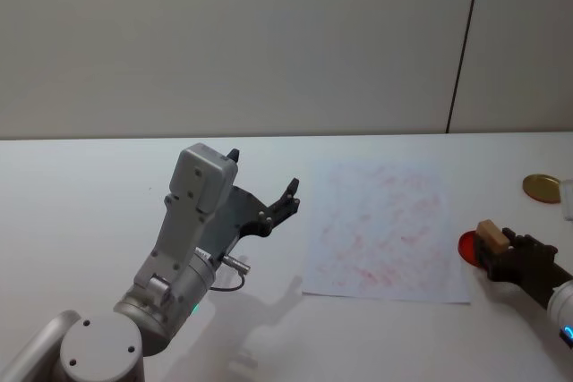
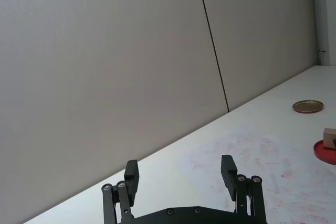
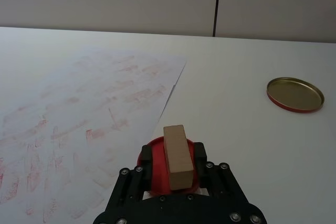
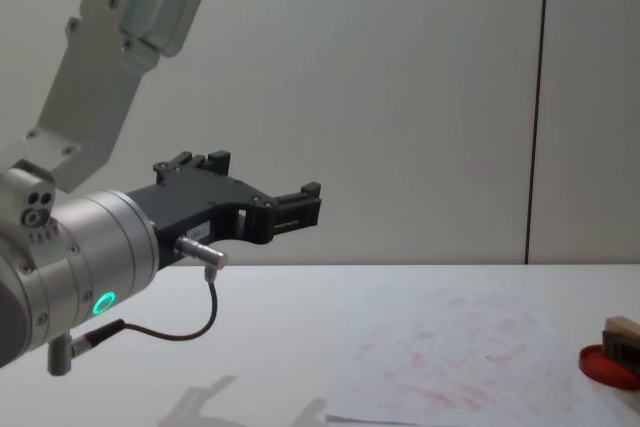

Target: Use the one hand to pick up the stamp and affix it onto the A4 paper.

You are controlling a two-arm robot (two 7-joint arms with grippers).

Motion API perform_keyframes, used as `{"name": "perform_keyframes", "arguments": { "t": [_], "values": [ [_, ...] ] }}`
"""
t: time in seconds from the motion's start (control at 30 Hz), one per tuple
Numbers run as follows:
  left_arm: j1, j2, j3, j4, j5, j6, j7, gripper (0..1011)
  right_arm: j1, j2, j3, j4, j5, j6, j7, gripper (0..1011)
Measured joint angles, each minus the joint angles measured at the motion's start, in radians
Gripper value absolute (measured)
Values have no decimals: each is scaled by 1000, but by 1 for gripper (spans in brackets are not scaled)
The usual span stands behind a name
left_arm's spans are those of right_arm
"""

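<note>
A bare lab or test room: plain white table [image 1: 89,185] against blank grey wall panels [image 1: 224,42].

Stamp [image 3: 177,167] looks like plain pale wood to me, unvarnished and matt, with smooth faces. The right hand [image 3: 174,156] closing around it is matt black, plastic or coated metal, honestly can't tell, dotted with small shiny screw heads [image 3: 124,171]. The left hand [image 2: 179,167] has the same black finish. The left arm [image 4: 100,247] is satiny silver metal at the wrist with a pale grey matt casing above, and a thin black rubbery cable [image 4: 190,332] hangs off it. The paper [image 3: 79,114] is thin, white and matt, smeared with dull red ink. The ink pad [image 4: 600,365] is red with a bit of shine. The lid [image 3: 294,94] is shiny gold metal with a red rim. The bench [image 3: 236,145] is smooth white with a slight sheen.
</note>
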Motion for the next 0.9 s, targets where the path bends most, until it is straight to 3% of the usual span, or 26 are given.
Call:
{"name": "perform_keyframes", "arguments": {
  "t": [0.13,0.3,0.9],
  "values": [
    [0,0,0,0,0,0,0,993,2,0,0,4,-3,-3,2,364],
    [0,0,0,0,0,0,0,993,3,-1,0,7,-7,-8,3,234],
    [0,0,0,0,0,0,0,993,0,-9,-4,-43,-5,-107,33,220]
  ]
}}
